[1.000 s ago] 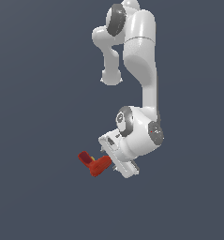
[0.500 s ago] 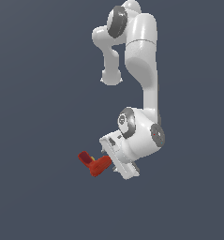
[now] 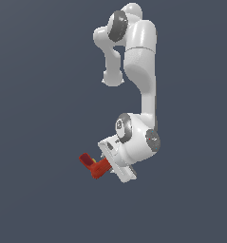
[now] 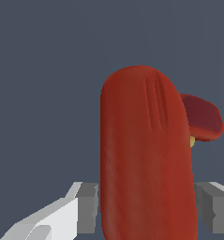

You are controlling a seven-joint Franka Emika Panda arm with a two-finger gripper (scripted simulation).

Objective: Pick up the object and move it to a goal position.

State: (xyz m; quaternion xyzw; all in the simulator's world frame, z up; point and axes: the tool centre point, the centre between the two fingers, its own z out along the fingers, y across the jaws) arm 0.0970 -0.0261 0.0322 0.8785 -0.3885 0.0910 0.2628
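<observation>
The red-orange drill (image 3: 94,166) hangs in mid-air at the tip of the white arm, sticking out toward the exterior view's left with its darker red base (image 3: 85,158) at the far end. My gripper (image 3: 107,164) is open around its body. In the wrist view the drill's long red body (image 4: 146,164) fills the space between my two grey fingers (image 4: 87,206), which stand open on both its sides. The darker red base (image 4: 203,117) and a small yellow spot (image 4: 192,141) show behind it. The dark tip is hidden.
The white arm (image 3: 143,71) rises above the wrist (image 3: 138,142) in the exterior view. Around it there is only a plain dark grey-blue background, with no table, marker or other object in view.
</observation>
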